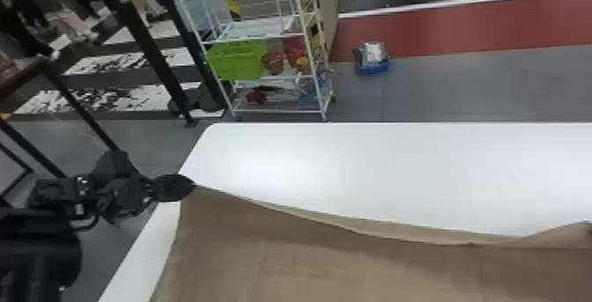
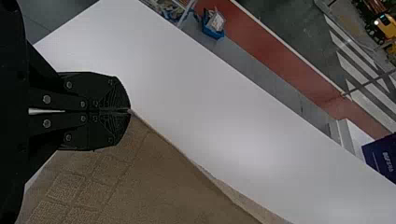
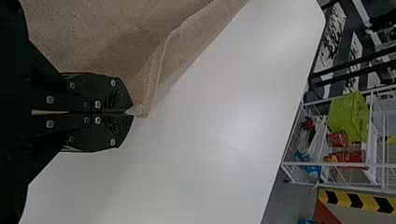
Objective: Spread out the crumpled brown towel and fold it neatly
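Two grippers, both clamped on cloth: left gripper (image 1: 192,185) pinches the brown towel (image 1: 308,261) at its far left corner, right gripper (image 3: 132,112) pinches the towel farther right, at a pale bit on its edge. Towel is spread over the near part of the white table (image 1: 374,164), far edge sagging between the grippers, layers slightly apart. Writing: white lettering on a dark blue box (image 2: 383,158) beyond the table; yellow-and-black chevron strip (image 3: 355,200) near the wire rack (image 1: 266,37), green basket (image 1: 238,61) inside.
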